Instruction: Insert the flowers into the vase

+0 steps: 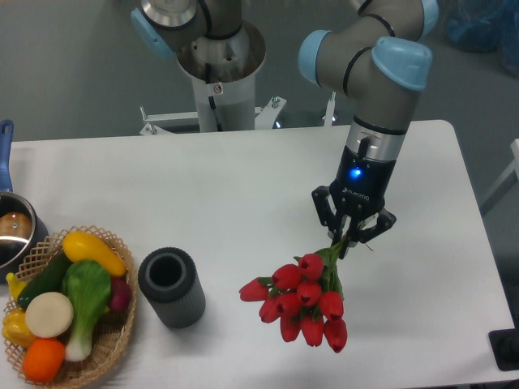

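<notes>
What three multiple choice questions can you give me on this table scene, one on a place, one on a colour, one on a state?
1. The vase stands:
A. beside the basket
B. inside the basket
C. under the claw

2. The flowers are:
A. yellow
B. red
C. white

3. The claw is:
A. open above the vase
B. shut on the flowers
C. empty

Answers:
1 A, it stands on the table just right of the basket.
2 B, the buds are red.
3 B, its fingers pinch the stems, buds hanging down.
</notes>
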Controlling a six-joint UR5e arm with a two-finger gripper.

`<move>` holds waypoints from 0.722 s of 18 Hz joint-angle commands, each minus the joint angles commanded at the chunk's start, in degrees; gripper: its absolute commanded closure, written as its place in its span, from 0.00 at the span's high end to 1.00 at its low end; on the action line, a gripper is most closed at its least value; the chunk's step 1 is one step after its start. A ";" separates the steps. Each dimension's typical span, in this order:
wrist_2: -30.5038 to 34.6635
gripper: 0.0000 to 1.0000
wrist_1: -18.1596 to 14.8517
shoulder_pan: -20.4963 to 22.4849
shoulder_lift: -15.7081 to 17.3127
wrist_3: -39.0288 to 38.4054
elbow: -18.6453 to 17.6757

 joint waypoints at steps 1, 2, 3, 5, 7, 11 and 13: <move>0.00 0.11 0.00 0.00 0.00 0.00 -0.09; 0.09 0.11 0.00 -0.09 0.00 -0.09 0.00; 0.09 0.11 0.00 0.00 0.00 -0.52 0.17; 0.00 0.11 0.00 0.00 0.00 -0.79 0.18; -0.35 0.11 0.00 -0.18 -0.09 -0.88 0.26; -2.28 0.13 0.00 -0.62 -0.17 -0.88 0.35; -4.99 0.18 0.09 -1.31 -0.18 -1.05 0.96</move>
